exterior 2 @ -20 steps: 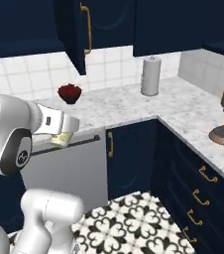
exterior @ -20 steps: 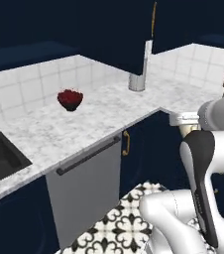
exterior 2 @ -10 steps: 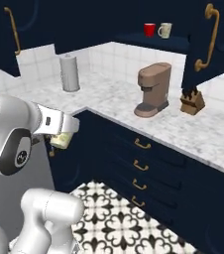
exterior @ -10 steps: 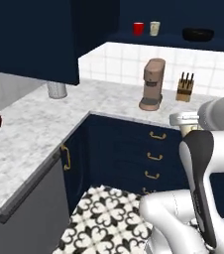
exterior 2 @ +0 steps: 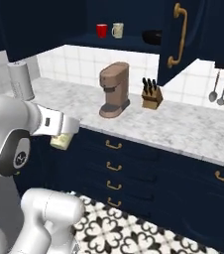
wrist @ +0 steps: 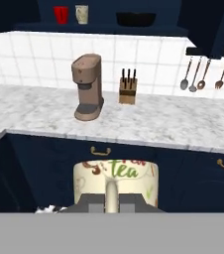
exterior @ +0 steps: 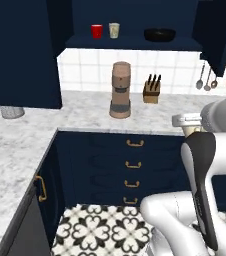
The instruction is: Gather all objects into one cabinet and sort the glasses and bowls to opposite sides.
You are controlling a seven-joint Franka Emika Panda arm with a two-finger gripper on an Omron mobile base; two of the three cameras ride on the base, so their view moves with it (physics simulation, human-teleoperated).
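We face a corner of white marble surface [exterior: 85, 122] backed by a wall of white square tiles [exterior: 85, 70]. Below it run navy base cabinets [exterior: 100, 165] with drawers and gold handles [exterior: 134, 144]. On the surface stand a brown coffee machine [exterior: 120, 90] and, just beside it, a wooden knife block [exterior: 151, 88]. Spoons and ladles [exterior: 215, 77] hang on the tiled wall. The floor [exterior: 105, 230] is patterned black and white.

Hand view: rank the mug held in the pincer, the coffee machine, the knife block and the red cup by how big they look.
1. mug, though it is nearest the camera, so its lead is unsure
2. coffee machine
3. knife block
4. red cup, farthest, on the cabinet shelf
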